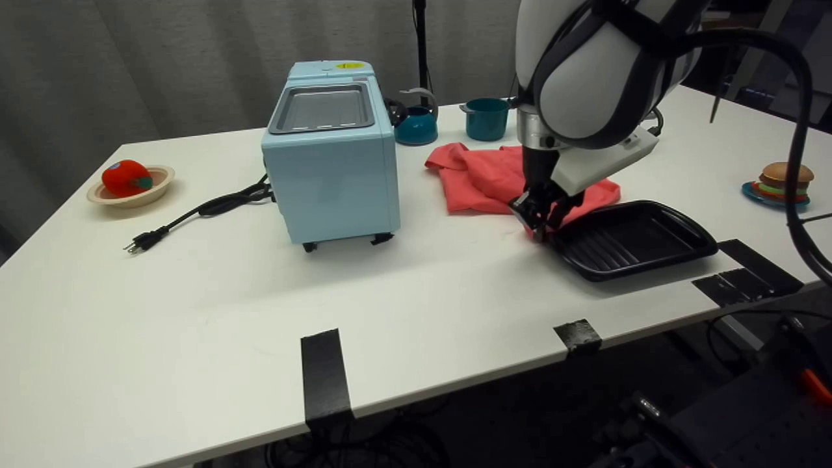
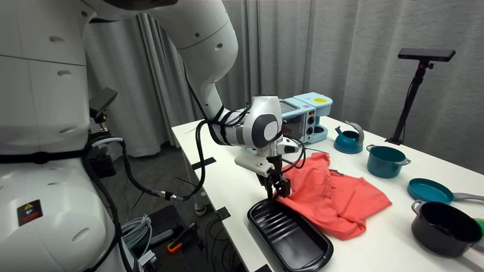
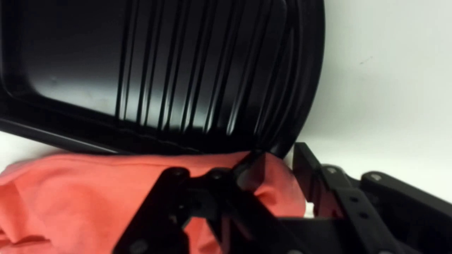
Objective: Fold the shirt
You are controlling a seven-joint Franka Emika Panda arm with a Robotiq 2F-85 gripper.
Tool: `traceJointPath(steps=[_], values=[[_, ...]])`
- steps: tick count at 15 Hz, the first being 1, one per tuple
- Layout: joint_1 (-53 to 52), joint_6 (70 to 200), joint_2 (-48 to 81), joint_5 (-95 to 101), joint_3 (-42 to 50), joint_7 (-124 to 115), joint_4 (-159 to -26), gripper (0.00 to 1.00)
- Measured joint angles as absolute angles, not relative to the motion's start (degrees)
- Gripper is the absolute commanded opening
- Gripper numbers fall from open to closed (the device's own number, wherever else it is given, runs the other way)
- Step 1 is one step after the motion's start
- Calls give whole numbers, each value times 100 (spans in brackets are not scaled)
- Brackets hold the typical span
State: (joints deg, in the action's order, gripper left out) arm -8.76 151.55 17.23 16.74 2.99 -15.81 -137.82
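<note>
The coral-red shirt (image 1: 484,179) lies rumpled on the white table, as both exterior views show. Faint lettering shows on its fabric (image 2: 338,200) in an exterior view. My gripper (image 3: 279,155) points down at one edge of the shirt, right by a corner of the black ridged pan. A fold of the shirt (image 3: 275,183) rises between the parted fingers. The left finger's pad is beside the fabric, and a thin white gap separates the cloth from the right finger (image 3: 307,169). Whether the fingertips touch the table is hidden.
The black pan (image 2: 298,245) borders the shirt on the robot's side. A light-blue appliance (image 1: 331,182), a teal kettle (image 2: 348,141), a teal pot (image 2: 385,162) and a black pot (image 2: 446,230) stand around it. A toy burger (image 1: 783,182) sits on a plate. The table (image 1: 227,312) has taped edges.
</note>
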Motion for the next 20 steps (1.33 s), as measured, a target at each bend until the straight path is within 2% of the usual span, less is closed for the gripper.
traceJointPath(steps=[6, 14, 20], values=[[-939, 15334, 1674, 1674, 308, -1684, -13810, 1], [-889, 15316, 898, 1730, 351, -1681, -13599, 1], [-564, 15320, 807, 2656, 795, -2196, -12978, 1]])
